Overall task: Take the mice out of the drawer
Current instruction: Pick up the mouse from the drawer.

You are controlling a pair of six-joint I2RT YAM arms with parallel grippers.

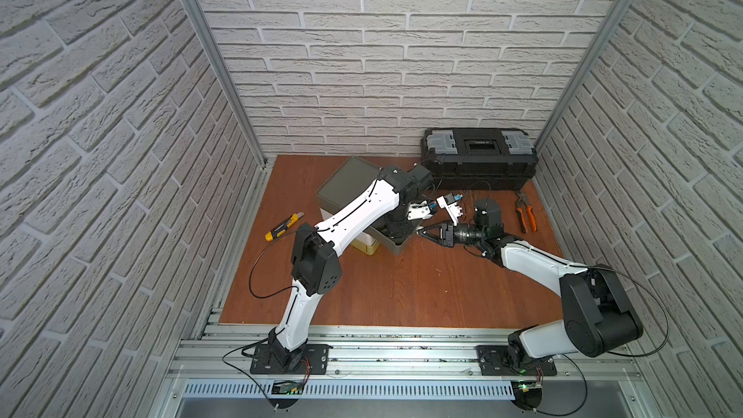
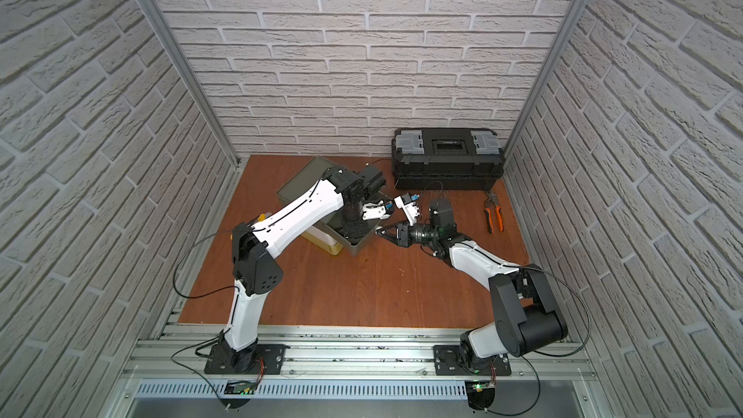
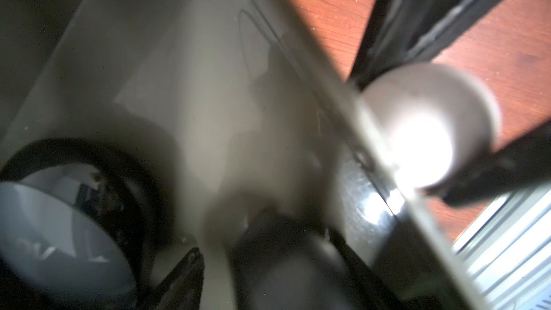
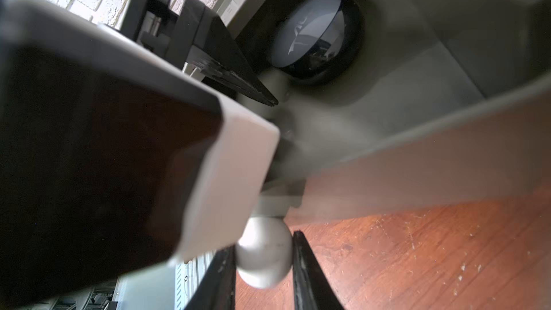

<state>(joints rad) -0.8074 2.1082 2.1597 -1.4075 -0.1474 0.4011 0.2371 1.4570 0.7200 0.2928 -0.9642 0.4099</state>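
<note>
Silver mouse (image 4: 316, 34) lies in drawer (image 4: 432, 159); right jaws pinch drawer knob (image 4: 264, 251).

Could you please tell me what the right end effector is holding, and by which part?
The grey drawer, by the round knob on its front, which is pinched in the right end effector.

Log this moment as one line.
drawer: pulled open | left gripper: inside it, near shiny mouse | right gripper: shut on knob
</note>
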